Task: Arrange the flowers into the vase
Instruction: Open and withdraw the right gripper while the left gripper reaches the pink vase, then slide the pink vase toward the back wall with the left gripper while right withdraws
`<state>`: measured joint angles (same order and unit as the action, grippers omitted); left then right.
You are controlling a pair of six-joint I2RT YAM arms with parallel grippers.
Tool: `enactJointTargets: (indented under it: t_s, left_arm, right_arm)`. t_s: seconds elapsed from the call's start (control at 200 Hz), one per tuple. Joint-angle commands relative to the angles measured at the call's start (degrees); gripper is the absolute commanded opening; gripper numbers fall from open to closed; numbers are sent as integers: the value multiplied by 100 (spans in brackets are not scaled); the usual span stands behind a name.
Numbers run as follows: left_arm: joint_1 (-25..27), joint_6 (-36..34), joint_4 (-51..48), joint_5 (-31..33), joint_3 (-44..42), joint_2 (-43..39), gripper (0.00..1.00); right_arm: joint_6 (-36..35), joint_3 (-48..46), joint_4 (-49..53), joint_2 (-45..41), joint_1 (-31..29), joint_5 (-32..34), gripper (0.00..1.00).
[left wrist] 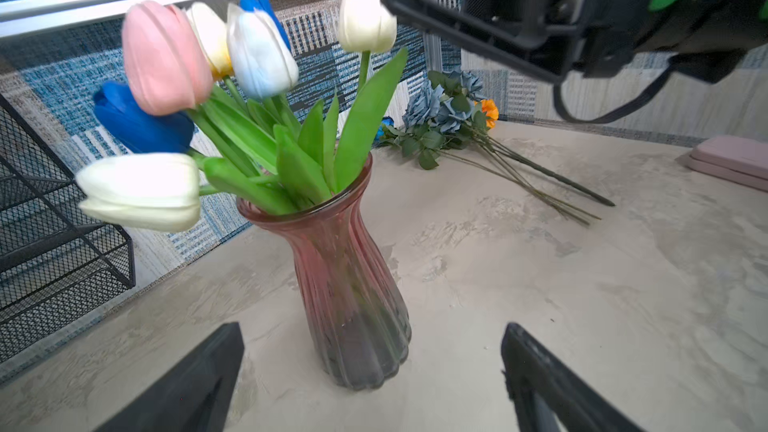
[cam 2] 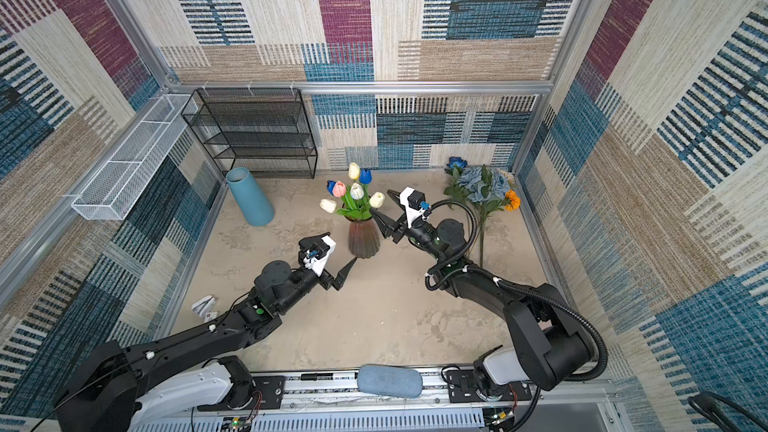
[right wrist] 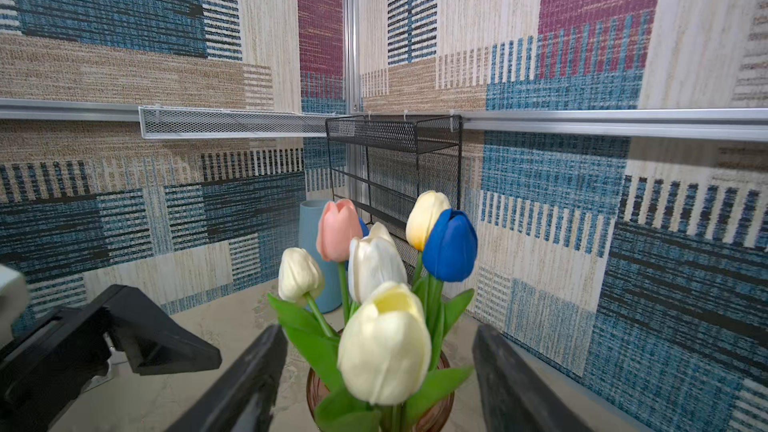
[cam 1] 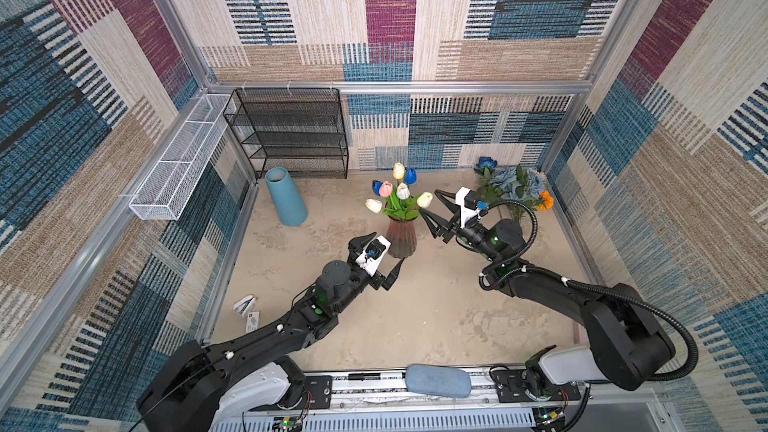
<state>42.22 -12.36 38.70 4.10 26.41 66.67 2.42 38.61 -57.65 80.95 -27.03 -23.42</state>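
Blue cylinder (cam 1: 286, 201) and black rack (cam 1: 291, 135) stand left of the tulips (cam 1: 402, 192).

No lettering is legible; print on the white card (cam 1: 252, 322) is too small to read

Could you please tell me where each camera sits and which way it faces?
Top views: high over the arm bases, looking down on the table, both arms, left gripper and right gripper.
Left wrist: on the left arm, facing the vase; its fingertips show.
Right wrist: on the right arm, facing the tulips and black rack; its fingertips show.
Shared: all show vase and tulips.
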Motion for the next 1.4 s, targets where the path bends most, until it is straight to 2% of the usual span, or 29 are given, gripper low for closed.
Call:
enactJointTargets:
  t_s: [0.0,0.11,0.325,0.506,0.611,0.811,1.012,1.177,1.272,1.327,1.392]
  left_arm:
    - [-55,155,517,-193,306,447,100]
    - [-127,178,945,-223,464,1030,100]
    - [-473,574,1849,-267,672,1918,99]
    - [-678,698,2544,-234,1088,2729,99]
    - [-750,782,2810,-451,1367,3174,99]
    - [-776,959,2926,-739,1990,3873,99]
    - [-776,1151,3165,-710,2410,4437,100]
    - [-776,1145,3467,-805,2517,4708,94]
    - [-785,1089,3403,-831,2599,4758,87]
    - [-785,1079,3335,-879,2645,4758,80]
    - [-794,1079,3328,-934,2676,4758,77]
  right_arm:
    - [-319,167,472,54,-4,-78,76]
    - [-251,33,283,-185,-4,-198,80]
    - [-150,-100,769,-1047,-4,47,85]
    - [206,-926,111,-1901,-4,472,87]
    - [255,-1353,-223,-2286,-4,601,88]
    - [107,-1592,-118,-2539,0,707,88]
    - [32,-1739,-149,-2540,-4,732,88]
    - [-89,-1900,-265,-2619,-4,856,88]
    - [-118,-1892,-247,-2594,-4,878,88]
    - [-142,-1901,-263,-2571,-4,885,88]
    - [-154,-1892,-262,-2541,-4,920,88]
